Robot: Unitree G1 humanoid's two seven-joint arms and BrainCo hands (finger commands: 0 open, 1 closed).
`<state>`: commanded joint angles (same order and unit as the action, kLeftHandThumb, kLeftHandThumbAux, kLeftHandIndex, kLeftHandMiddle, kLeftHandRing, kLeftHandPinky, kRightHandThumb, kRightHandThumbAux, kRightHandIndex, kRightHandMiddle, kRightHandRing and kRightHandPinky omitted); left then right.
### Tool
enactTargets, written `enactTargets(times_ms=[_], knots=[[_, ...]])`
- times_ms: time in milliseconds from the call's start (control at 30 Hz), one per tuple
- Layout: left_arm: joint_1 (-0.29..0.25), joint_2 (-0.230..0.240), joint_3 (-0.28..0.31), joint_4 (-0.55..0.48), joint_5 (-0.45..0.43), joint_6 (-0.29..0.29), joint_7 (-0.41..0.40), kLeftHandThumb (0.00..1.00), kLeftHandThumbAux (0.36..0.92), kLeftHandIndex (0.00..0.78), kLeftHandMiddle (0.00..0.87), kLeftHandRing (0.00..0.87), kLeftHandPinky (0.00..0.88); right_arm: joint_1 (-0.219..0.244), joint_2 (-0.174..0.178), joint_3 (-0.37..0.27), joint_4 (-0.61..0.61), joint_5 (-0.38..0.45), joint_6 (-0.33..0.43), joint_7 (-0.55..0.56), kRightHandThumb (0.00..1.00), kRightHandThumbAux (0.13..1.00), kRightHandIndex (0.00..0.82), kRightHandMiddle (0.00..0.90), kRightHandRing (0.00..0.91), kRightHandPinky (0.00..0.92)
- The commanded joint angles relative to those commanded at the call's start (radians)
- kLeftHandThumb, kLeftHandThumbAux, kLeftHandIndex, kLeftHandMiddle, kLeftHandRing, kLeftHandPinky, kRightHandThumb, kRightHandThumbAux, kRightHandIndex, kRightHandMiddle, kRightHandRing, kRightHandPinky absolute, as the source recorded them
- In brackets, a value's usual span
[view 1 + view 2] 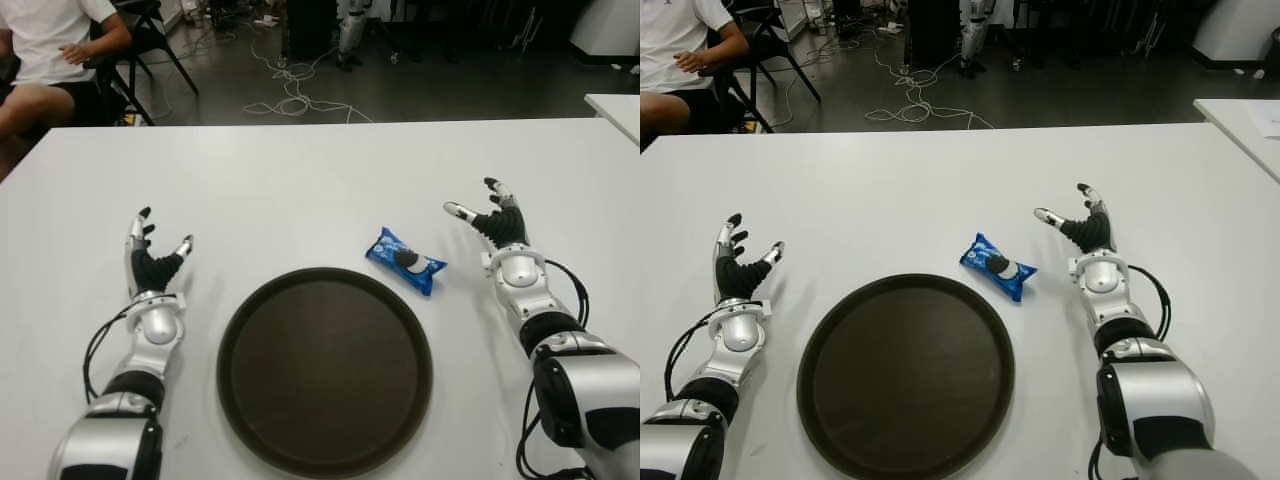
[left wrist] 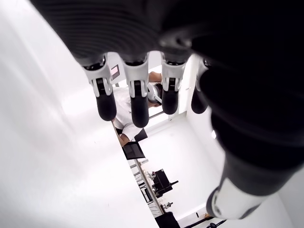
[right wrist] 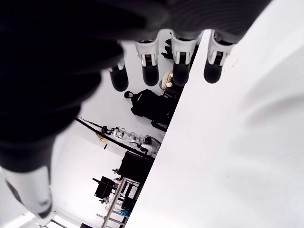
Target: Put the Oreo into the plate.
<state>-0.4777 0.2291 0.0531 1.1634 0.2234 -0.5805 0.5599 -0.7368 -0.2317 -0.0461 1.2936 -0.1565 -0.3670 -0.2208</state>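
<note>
A blue Oreo packet lies on the white table, just beyond the right rim of the round dark brown plate. My right hand is to the right of the packet, a short gap away, fingers spread and holding nothing. My left hand shows to the left of the plate, fingers also spread and empty. Both wrist views show extended fingers with nothing between them. The plate holds nothing.
A person in a white shirt sits on a chair beyond the table's far left corner. Cables lie on the dark floor behind the table. Another white table's corner shows at the far right.
</note>
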Motion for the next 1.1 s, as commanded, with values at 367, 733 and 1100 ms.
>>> enactTargets(times_ms=[367,733,1100], knots=[[0.004,0.001,0.001,-0.005,-0.002,-0.005,-0.005,0.218,0.781,0.109,0.098,0.103,0.117,0.015,-0.005,0.078,-0.008,-0.075,-0.06,0.016,0.0,0.635,0.06,0.02,0.015,0.028],[0.003,0.003,0.0,-0.004,0.0,0.001,-0.002,0.207,0.777,0.116,0.121,0.133,0.158,0.026,-0.021,0.151,-0.013,-0.147,-0.143,0.052,0.0,0.612,0.044,0.021,0.0,0.0],[0.004,0.005,-0.005,-0.004,0.006,-0.001,0.006,0.172,0.77,0.103,0.112,0.113,0.122,0.024,-0.022,0.191,-0.017,-0.184,-0.157,0.036,0.0,0.61,0.055,0.024,0.0,0.0]])
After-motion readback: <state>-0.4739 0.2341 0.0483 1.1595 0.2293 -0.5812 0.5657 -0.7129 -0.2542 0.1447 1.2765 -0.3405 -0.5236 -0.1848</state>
